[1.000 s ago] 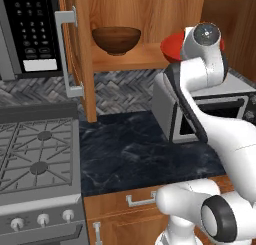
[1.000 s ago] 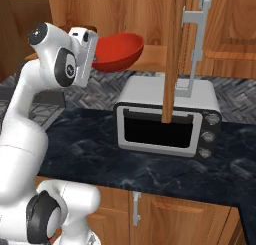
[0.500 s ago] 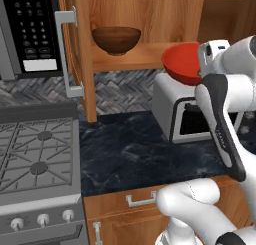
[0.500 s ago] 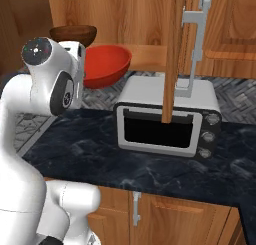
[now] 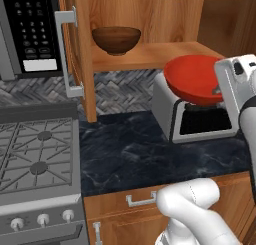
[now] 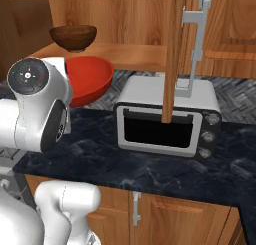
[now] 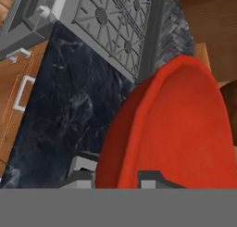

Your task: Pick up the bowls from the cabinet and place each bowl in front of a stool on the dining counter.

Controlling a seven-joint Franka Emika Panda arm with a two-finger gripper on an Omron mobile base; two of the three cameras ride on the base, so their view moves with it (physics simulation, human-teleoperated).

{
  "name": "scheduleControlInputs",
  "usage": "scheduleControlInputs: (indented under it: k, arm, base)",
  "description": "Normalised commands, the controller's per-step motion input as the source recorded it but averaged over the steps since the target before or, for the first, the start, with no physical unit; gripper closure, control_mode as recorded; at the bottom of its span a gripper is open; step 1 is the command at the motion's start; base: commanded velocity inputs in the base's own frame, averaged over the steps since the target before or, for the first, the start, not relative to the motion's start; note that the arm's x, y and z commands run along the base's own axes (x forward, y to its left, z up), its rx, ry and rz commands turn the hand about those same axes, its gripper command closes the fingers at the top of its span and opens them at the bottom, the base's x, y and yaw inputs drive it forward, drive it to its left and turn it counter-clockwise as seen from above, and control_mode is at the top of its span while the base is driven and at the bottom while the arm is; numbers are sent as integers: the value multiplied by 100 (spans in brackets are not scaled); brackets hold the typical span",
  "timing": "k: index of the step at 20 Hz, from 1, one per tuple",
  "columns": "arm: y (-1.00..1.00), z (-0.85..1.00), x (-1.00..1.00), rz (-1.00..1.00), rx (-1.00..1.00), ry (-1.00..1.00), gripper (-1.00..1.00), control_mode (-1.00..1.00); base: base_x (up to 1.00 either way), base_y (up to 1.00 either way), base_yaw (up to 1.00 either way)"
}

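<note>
Step in hand, as I read it: first bowl is out of the cabinet [image 5: 150, 19] and in transit. Gripper [image 7: 118, 177] is closed down on the rim of the red bowl [image 5: 196, 82], one finger tip inside the wall and one outside. Bowl hangs in the air over the short black countertop [image 5: 150, 149], in front of the toaster oven [image 6: 170, 116], clear of the shelf. Wood bowl [image 5: 116, 39] sits on the cabinet shelf, untouched.

Next move calls for a drive or big swing: no dining counter or stools in sight, so the base has to turn away. Keep the bowl level and clear of the open cabinet door [image 6: 175, 54] and the oven top while backing off.

View differences:
- Hand view shows the actual pinch on the rim, plus the stove [image 7: 115, 22] burners beyond the bowl.
- Left base view shows the microwave [image 5: 30, 34] and the stove; the wrist covers the bowl's right edge.
- Right base view shows the oven's front and knobs and the door's bar handle [image 6: 196, 44]; the arm hides part of the bowl.
</note>
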Motion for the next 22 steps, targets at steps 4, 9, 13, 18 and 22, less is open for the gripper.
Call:
scheduleControlInputs:
  k: [4, 9, 13, 18, 22]
  arm:
    - [23, 0, -41, 5, 0, 6, 100, -100]
    - [33, -21, -33, 4, 0, 16, 100, -100]
    - [22, -31, -10, 3, 0, 13, 100, -100]
    - [1, -15, 0, 0, 1, 1, 100, -100]
    - [0, -9, 0, 0, 6, 0, 100, -100]
  base:
    - [0, 0, 0]
    - [0, 0, 0]
    - [0, 0, 0]
    - [0, 0, 0]
    - [0, 0, 0]
